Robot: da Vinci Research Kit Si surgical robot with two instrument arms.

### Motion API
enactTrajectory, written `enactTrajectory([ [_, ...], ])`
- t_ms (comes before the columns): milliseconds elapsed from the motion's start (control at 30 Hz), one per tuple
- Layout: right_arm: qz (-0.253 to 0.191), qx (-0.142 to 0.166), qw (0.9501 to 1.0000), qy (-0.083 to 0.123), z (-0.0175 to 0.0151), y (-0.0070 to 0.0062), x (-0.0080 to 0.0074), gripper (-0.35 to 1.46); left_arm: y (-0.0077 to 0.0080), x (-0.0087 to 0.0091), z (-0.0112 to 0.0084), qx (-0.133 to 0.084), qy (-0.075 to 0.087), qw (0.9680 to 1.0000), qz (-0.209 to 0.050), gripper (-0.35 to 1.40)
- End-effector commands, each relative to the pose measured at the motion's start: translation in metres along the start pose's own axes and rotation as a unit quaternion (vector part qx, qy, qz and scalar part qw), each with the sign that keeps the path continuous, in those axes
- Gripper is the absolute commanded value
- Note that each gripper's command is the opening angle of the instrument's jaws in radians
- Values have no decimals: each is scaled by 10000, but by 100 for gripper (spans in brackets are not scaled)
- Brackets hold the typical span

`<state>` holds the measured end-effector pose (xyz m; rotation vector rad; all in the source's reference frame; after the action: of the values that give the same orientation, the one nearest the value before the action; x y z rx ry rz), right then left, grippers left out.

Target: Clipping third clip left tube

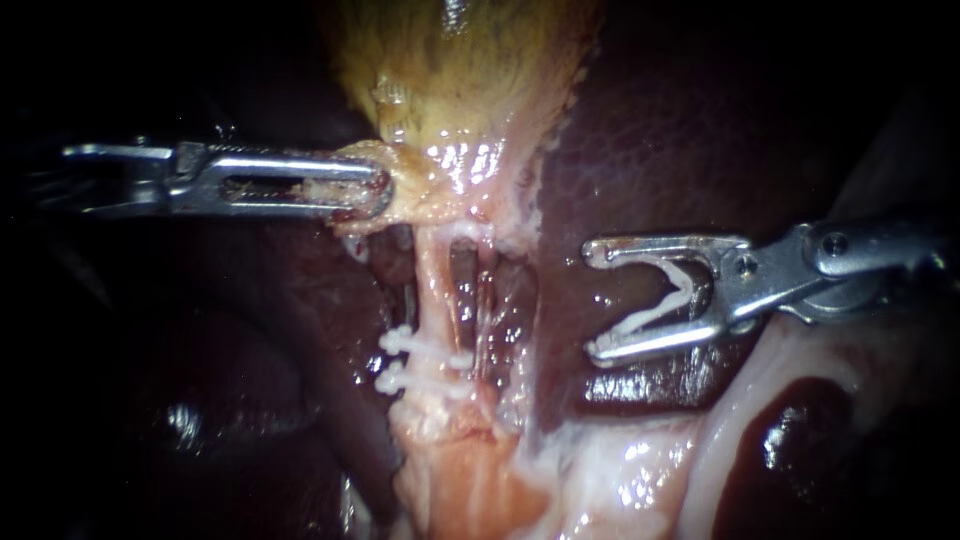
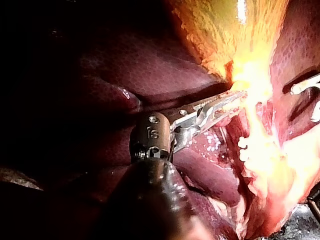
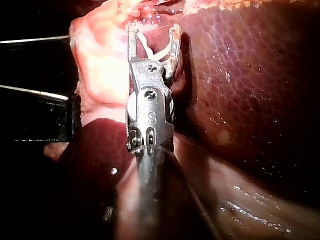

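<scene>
Nearest the lens, the right tool comes in from the right with its jaws spread wide. A white open clip is seated between them and touches both. This tool hangs over the dark liver, apart from the left tube, with none of the tube between its jaws. The left tube runs down from the gallbladder as a pale strand. Two white clips sit across its lower part, one just below the other. A thinner strand lies just beside it. Reaching in from the left, the left tool has its jaws pressed together on the pale lower end of the gallbladder, above the tube.
</scene>
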<state>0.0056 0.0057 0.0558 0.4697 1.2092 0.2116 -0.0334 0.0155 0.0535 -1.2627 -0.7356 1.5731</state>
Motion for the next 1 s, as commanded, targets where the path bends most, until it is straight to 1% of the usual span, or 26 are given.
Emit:
enactTrajectory([
  [33,1,-2,10000,-1,0,0,0,50,5,6,-8,-33,-28,10000,-23,-35],
  [67,2,-4,10000,-1,1,0,0,50,10,14,-18,-58,-12,10000,-48,-35],
  [133,3,9,10000,1,1,0,1,50,19,26,-35,-57,70,9999,-118,-35],
  [200,3,22,10000,3,3,0,2,50,27,38,-54,-34,153,9999,-73,-35],
  [267,5,34,10000,5,5,-1,4,50,32,46,-68,-32,213,9997,-73,-35],
  [367,12,80,10000,-1,12,-4,10,50,34,51,-78,-24,260,9996,-64,-35],
  [467,-10,172,9998,73,28,-7,21,50,34,50,-78,-19,263,9996,-60,-35],
  [567,204,241,9993,200,49,-10,34,50,34,48,-75,-10,270,9996,-55,-35],
  [667,450,262,9983,245,75,-9,48,50,34,48,-74,-6,272,9996,-54,-35],
  [733,545,256,9979,251,93,-5,54,50,34,48,-74,-4,273,9996,-54,-35],
  [800,636,251,9973,254,109,0,57,50,35,47,-74,-1,275,9996,-55,-35],
  [867,663,222,9972,252,121,4,56,50,37,47,-73,2,277,9996,-55,-35],
  [1000,821,187,9961,248,139,15,44,50,40,47,-72,14,284,9996,-58,-35],
])
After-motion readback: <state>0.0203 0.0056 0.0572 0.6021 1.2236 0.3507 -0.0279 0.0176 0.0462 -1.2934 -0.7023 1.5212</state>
